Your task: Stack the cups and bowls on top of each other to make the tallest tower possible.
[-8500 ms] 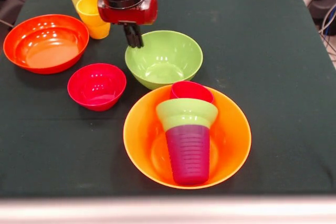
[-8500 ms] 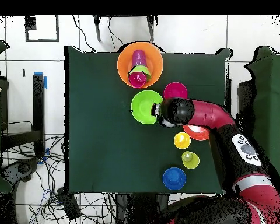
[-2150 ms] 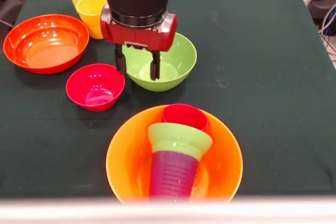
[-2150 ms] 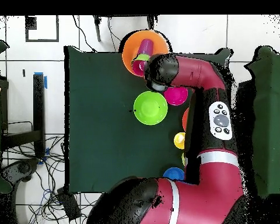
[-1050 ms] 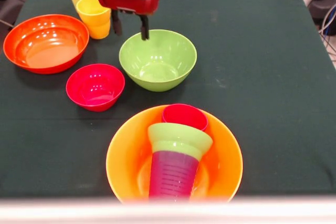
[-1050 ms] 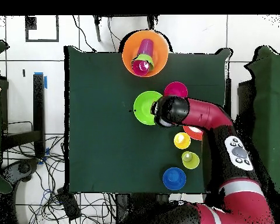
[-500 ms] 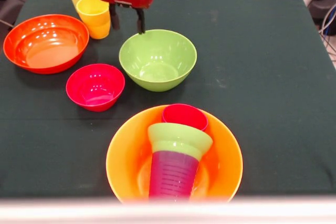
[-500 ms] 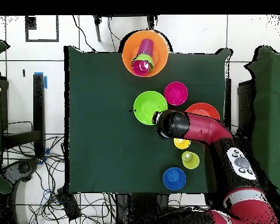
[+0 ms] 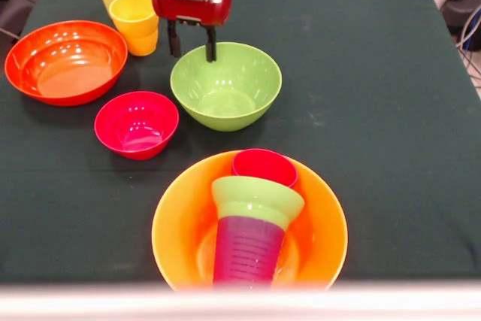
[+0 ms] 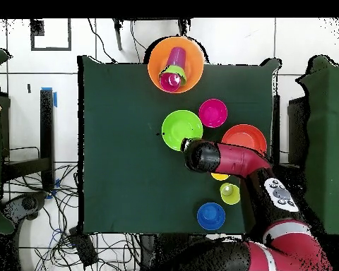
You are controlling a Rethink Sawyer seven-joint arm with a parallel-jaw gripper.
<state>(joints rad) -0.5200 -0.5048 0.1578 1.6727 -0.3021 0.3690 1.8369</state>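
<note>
We see the gripper [image 9: 192, 43] with fingers apart above the far rim of the large green bowl [image 9: 225, 84], near the yellow-orange cup [image 9: 134, 23]. The tower [image 9: 250, 223] lies tipped in the large yellow-orange bowl at the surface's [image 9: 376, 110] near edge; the right side of the cloth is open

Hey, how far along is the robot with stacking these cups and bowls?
Partly done: the tower lies tipped in the large yellow-orange bowl. Nothing is in hand; the gripper hangs open at the large green bowl far rim. That bowl, the small red-pink bowl, the orange-red bowl, the blue bowl and two yellow cups remain.
</note>
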